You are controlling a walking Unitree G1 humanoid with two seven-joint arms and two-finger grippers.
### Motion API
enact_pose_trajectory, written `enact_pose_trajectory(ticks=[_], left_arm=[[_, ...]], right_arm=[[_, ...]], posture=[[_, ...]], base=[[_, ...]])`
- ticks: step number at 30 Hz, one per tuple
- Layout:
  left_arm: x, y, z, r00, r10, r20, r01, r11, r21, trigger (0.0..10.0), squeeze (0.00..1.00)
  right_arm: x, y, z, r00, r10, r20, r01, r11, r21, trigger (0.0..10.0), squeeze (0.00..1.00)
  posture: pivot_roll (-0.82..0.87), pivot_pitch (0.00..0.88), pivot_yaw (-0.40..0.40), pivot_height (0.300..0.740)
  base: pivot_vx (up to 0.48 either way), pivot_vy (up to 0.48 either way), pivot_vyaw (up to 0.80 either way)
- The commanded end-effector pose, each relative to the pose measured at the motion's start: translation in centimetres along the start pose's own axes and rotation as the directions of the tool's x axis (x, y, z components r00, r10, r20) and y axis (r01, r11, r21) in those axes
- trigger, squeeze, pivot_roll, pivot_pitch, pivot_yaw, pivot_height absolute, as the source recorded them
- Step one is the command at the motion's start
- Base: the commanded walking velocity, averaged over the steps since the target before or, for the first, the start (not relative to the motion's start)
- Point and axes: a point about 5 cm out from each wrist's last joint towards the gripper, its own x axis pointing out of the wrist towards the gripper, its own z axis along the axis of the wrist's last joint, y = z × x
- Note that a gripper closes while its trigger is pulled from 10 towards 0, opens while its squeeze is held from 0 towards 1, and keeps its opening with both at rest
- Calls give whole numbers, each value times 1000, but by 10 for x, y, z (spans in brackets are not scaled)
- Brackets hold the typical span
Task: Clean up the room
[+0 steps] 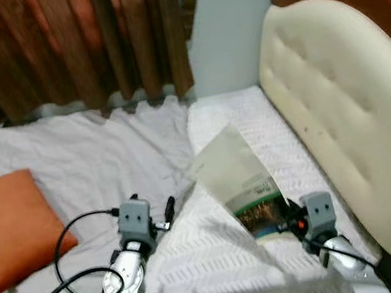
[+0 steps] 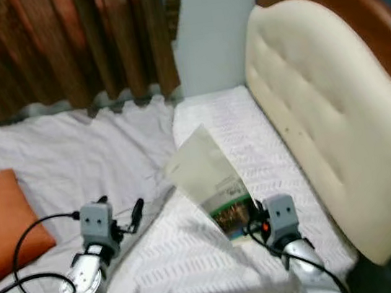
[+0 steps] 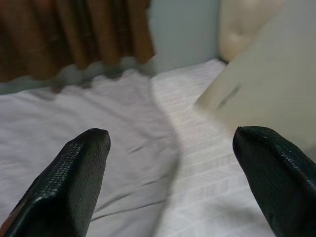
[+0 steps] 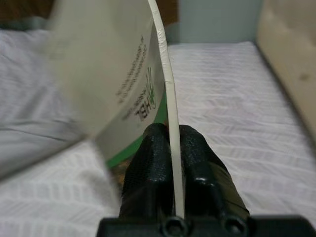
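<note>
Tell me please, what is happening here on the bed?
The robot is tidying a bed. Its right tool is shut on the lower edge of a flat pale booklet with a green printed cover, holding it up above the white bedspread, near the cream padded headboard. The left tool is open and holds nothing, over the bedspread. An orange pillow lies at the robot's left.

free: white bedspread (image 1: 218, 253) lying open between both arms | right: padded headboard (image 1: 351, 110) walling that side | left: orange pillow (image 1: 10, 227) sitting near edge | far: brown curtain (image 1: 72, 43) closing off the bed's far side
</note>
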Motion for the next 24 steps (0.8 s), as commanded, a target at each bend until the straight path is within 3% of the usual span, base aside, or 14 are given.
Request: enact_pose_trajectory(ticks=[1,4,6,9,13,15,16,18,19,20,21,22,24], left_arm=[[-1,2,-2,1000,-2,-10,3,1000,5,10000,0],[-3,2,-3,1000,2,-12,-2,1000,2,10000,0],[-5,4,-6,1000,14,-21,-14,1000,-2,10000,0],[-9,4,-6,1000,12,-21,-12,1000,7,10000,0],[-19,2,-4,997,-65,-45,68,995,68,10000,0],[-33,3,2,988,-141,-61,144,987,64,10000,0],[-33,3,2,988,-141,-61,144,987,64,10000,0],[-49,4,9,969,-232,-86,237,971,43,10000,0],[-49,4,9,969,-232,-86,237,971,43,10000,0],[-60,6,15,950,-296,-99,300,954,23,10000,0],[-81,7,22,902,-414,-125,414,910,-21,10000,0],[-81,7,22,902,-414,-125,414,910,-21,10000,0],[-102,10,29,863,-480,-159,482,876,-30,10000,0]], right_arm=[[5,0,13,999,0,54,1,1000,-8,0,0],[5,2,12,999,9,52,-9,1000,-8,0,0],[15,13,12,997,59,39,-61,997,38,0,0],[32,33,14,993,117,17,-118,976,185,0,0],[62,62,27,982,189,2,-170,879,446,0,0],[70,67,30,982,187,-3,-153,815,559,0,0],[70,67,30,982,187,-3,-153,815,559,0,0],[76,69,29,984,178,-13,-128,756,642,0,0],[76,69,29,984,178,-13,-128,756,642,0,0],[77,68,23,985,171,-34,-103,729,677,0,0],[74,66,8,984,153,-95,-38,690,723,0,0],[74,66,8,984,153,-95,-38,690,723,0,0],[71,66,-1,983,138,-123,-1,668,744,0,0]], posture=[[-35,30,-8,740],[-31,40,-10,740],[-30,51,-7,740],[-9,89,-3,740],[60,174,9,740],[138,261,41,740],[138,261,41,740],[183,321,76,740],[183,321,76,740],[216,372,107,740],[249,437,137,740],[249,437,137,740],[264,499,166,740]], base=[[262,-398,0],[269,-395,0],[0,0,0],[0,0,0],[0,0,0],[0,0,0],[0,0,0],[0,0,0],[0,0,0],[0,0,0],[0,0,0],[0,0,0],[0,0,0]])
